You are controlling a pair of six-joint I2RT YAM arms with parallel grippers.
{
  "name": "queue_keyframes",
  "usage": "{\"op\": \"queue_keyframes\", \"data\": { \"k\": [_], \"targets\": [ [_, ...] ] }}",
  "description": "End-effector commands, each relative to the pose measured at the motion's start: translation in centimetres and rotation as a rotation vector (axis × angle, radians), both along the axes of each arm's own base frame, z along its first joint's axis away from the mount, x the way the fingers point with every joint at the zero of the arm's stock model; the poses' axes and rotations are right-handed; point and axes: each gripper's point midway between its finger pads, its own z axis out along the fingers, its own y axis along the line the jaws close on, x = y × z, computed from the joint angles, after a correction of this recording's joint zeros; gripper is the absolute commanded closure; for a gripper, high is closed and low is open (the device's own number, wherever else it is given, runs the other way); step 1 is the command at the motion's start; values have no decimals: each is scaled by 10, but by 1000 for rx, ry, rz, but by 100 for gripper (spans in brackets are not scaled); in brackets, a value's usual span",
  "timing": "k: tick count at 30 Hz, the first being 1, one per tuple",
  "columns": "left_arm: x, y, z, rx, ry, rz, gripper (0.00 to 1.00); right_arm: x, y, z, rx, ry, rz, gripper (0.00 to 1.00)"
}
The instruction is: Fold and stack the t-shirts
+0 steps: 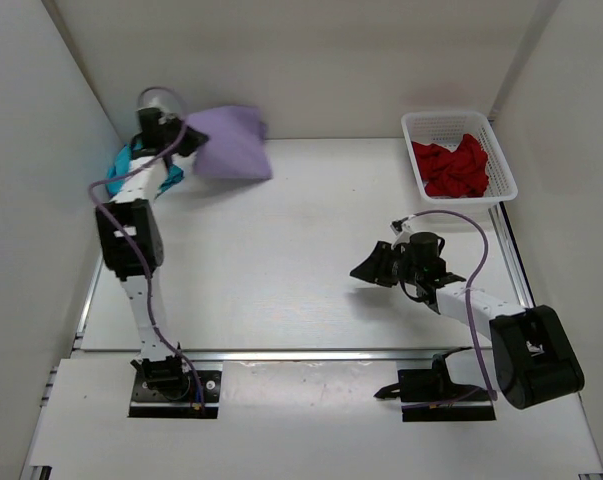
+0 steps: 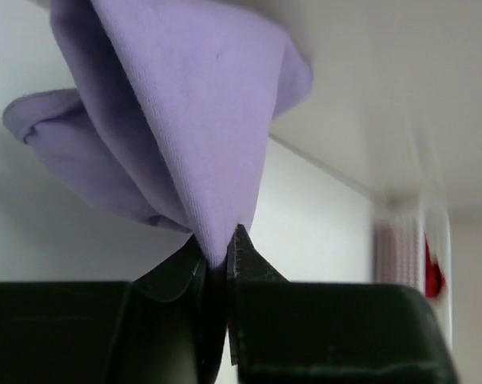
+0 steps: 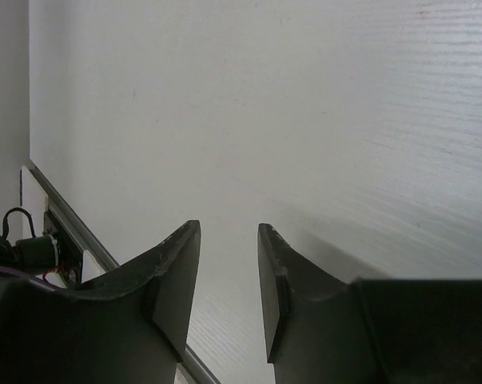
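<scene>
Left gripper [image 2: 221,252]: jaws pinched narrow on a fold of the lavender t-shirt [image 1: 231,145], at the table's far left corner; teal t-shirt [image 1: 121,160] under that arm; red t-shirt [image 1: 451,168] in the white basket [image 1: 446,116], far right; right gripper [image 3: 229,240]: jaws partly apart, holding nothing, over bare table [image 1: 281,260].

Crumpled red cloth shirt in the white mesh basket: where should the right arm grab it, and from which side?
Pinch a raised fold near the middle of the crumpled red cloth shirt, coming straight down from above. The white mesh basket walls it in on every side, and the bunched cloth offers ridges to pinch. The right gripper is open and empty.
</scene>
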Motion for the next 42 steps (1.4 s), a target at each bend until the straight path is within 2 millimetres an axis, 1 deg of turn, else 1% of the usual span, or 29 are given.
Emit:
{"op": "queue_keyframes", "data": {
  "k": [1,2,3,4,5,8,11,12,14,15,17,18,19,21,22,24,26,27,28,29,30,32,33,34,35,36,37,40,42],
  "targets": [
    [-31,120,35,-21,-53,245,82,2,12,8,24,-45,57,67],
    [-43,150,11,-61,-38,313,62,1,16,8,22,-48,73,67],
    [-63,159,-9,-102,-1,344,27,-2,20,5,26,-33,87,67],
    [-78,178,-24,-157,10,400,2,-3,23,3,23,-29,98,66],
    [-85,195,-26,-195,-6,442,1,-6,26,0,16,-26,114,67],
    [-101,194,-44,-216,20,426,1,-13,37,-3,18,-9,157,65],
    [-107,177,-49,-186,47,405,1,-14,44,-3,5,-9,172,63],
    [-109,174,-41,-178,22,405,2,-16,49,-3,2,-18,189,60],
    [-109,151,-40,-177,19,369,1,-16,49,-6,-19,-15,181,57],
    [-109,144,-32,-180,2,356,1,-15,51,-5,-26,-26,185,54],
    [-109,113,-27,-178,-2,305,2,-13,50,-7,-37,-28,174,49],
    [-111,105,-21,-162,-20,285,1,-14,51,-8,-42,-24,175,47],
    [-109,81,-17,-145,-26,248,1,-12,52,-9,-61,-29,171,46],
    [-112,17,-20,-72,-16,116,1,-2,45,-15,-133,-25,124,47],
    [-113,1,-20,-30,-16,83,1,4,47,-11,-149,-42,123,52],
    [-124,-54,-22,-6,-10,-15,2,10,46,-12,-179,-40,116,58],
    [-137,-60,-18,-32,-18,3,1,11,48,-12,-168,-36,128,60],
    [-146,-49,-31,-74,4,59,2,9,51,-11,-159,-32,137,60],
    [-157,-40,-30,-126,-8,95,1,8,48,-14,-160,-24,130,60],
    [-161,-19,-21,-153,-33,146,1,7,48,-15,-159,-20,128,60],
    [-168,6,-33,-184,-12,210,2,6,44,-18,-166,-13,124,59],
    [-187,37,-36,-200,-9,284,1,6,39,-20,-160,2,108,59],
    [-191,54,-29,-205,-27,327,1,5,40,-22,-159,0,117,59],
    [-198,69,-36,-200,-9,369,1,6,36,-24,-164,10,108,58],
    [-206,74,-39,-193,-7,388,2,8,38,-19,-158,-4,108,58],
    [-208,82,-30,-179,-34,407,1,8,38,-18,-159,-5,111,58],
    [-211,79,-35,-155,-29,408,1,8,38,-19,-159,-5,111,58],
    [-207,72,-49,-78,14,400,1,9,42,-15,-150,-18,125,74],
    [-203,68,-71,-80,86,387,1,9,45,-13,-152,-19,130,83]
  ]
}}
